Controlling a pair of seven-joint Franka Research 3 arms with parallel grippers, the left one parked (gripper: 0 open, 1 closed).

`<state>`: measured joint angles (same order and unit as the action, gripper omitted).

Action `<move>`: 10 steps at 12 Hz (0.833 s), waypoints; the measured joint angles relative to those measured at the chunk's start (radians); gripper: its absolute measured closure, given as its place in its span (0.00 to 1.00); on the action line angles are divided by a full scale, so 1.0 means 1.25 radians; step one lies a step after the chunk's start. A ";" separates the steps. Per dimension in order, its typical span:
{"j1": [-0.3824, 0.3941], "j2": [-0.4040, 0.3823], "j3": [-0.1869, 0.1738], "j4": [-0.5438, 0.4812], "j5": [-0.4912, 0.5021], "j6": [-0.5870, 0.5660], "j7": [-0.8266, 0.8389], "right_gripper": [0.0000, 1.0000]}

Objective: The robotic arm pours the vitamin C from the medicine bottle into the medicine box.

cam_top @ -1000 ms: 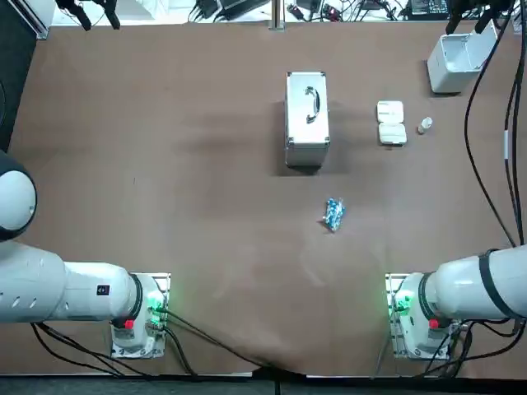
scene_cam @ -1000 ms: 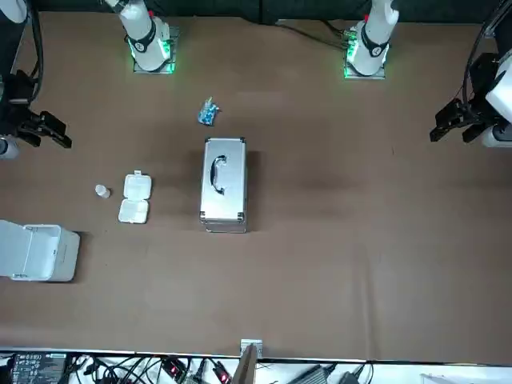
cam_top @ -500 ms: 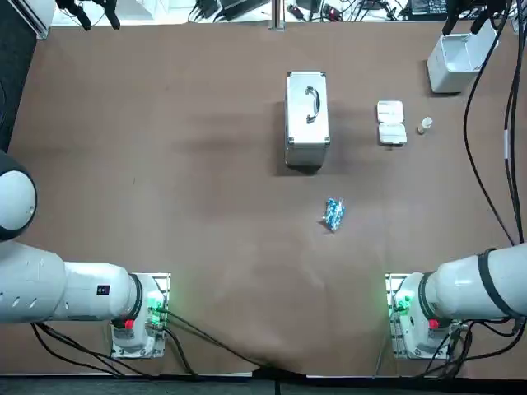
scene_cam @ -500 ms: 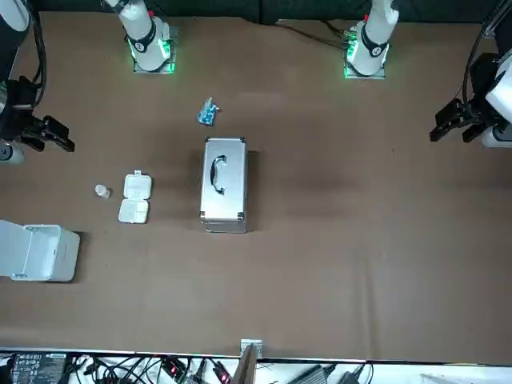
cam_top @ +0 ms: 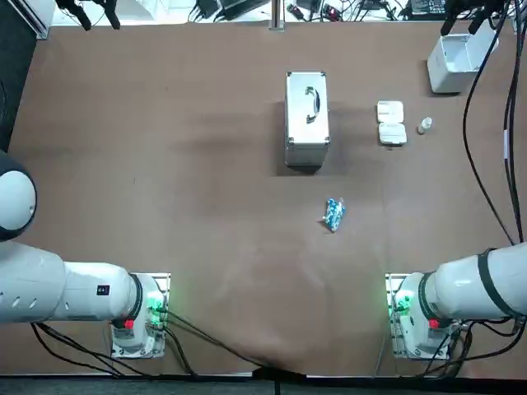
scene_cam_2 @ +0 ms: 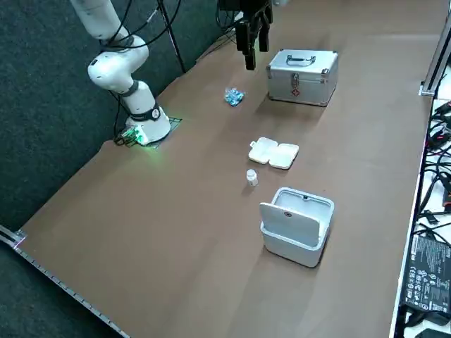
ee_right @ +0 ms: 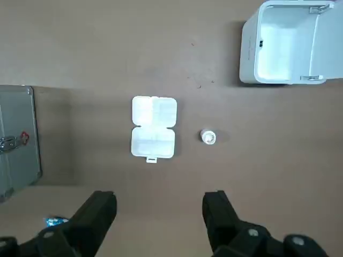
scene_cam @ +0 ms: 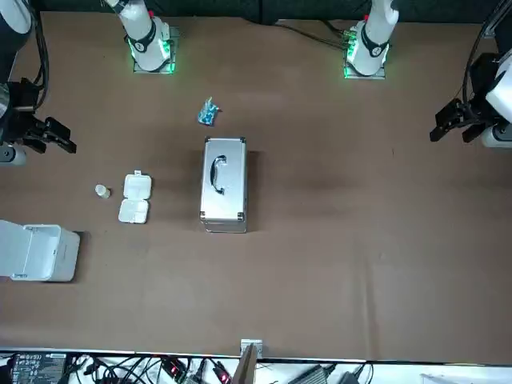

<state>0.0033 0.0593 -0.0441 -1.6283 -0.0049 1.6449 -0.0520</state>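
The right end effector [ee_right: 159,201], fingers apart and empty, has edged nearer the medicine bottle [ee_right: 208,137] beside the medicine box [ee_right: 154,128]; grasp pending.

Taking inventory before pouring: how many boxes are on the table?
3: silver case mid-table; open white medicine box beside the bottle; white bin at the far right corner. The right gripper hovers high over that side.

The white right arm [cam_top: 473,290] rises from its near-right base and reaches over the table's right side; the right gripper [ee_right: 159,201] points straight down, black fingers [ee_right: 102,208] spread wide apart.
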 joint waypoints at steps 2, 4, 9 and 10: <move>0.001 0.000 0.001 0.000 0.000 0.002 -0.004 0.00; 0.002 0.000 0.002 0.001 0.000 0.003 -0.005 0.00; 0.001 0.000 0.001 0.001 -0.001 0.009 -0.005 0.00; 0.001 0.000 0.001 0.001 -0.001 0.012 -0.005 0.00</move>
<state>0.0045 0.0593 -0.0431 -1.6270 -0.0056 1.6597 -0.0578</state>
